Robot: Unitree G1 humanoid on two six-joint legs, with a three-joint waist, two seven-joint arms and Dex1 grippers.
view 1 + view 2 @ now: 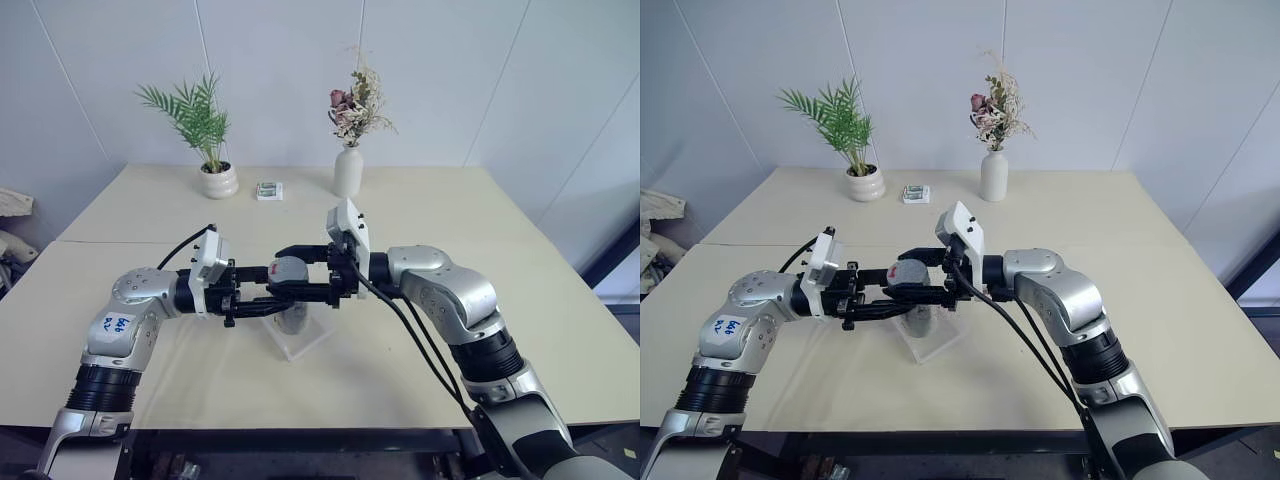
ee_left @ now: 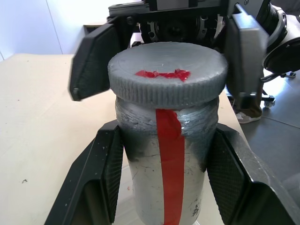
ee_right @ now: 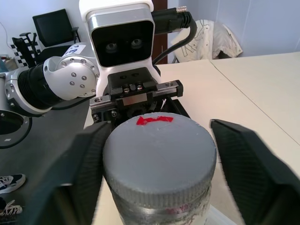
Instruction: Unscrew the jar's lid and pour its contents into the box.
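The jar (image 2: 166, 173), a silvery-clear cylinder with a red stripe running down its side, is held up in the air between the two arms, above the near middle of the table (image 1: 520, 300). It is roughly upright, bottom toward the table, top facing up. The grey ribbed lid (image 2: 168, 79) is on the jar's mouth, with a scrap of red on its flat face. What is inside the jar cannot be made out.

The left gripper (image 2: 166, 187) is clamped around the jar's body, one black finger (image 2: 101, 178) pressed on each side. The right gripper (image 1: 318, 272) comes in from the opposite side, facing the left one. Its fingers flank the lid, drawn in toward its edge. The near finger in the right wrist view seems to stand slightly off the rim, so a firm hold on the lid cannot be confirmed.

Directly under the jar the clear box (image 1: 302, 335) sits on the table, just near of centre.

Toward the far edge stand a white pot with a green palm (image 1: 217, 180) at left, a white vase of dried flowers (image 1: 348, 170) at centre, and a small printed packet (image 1: 269, 191) between them.
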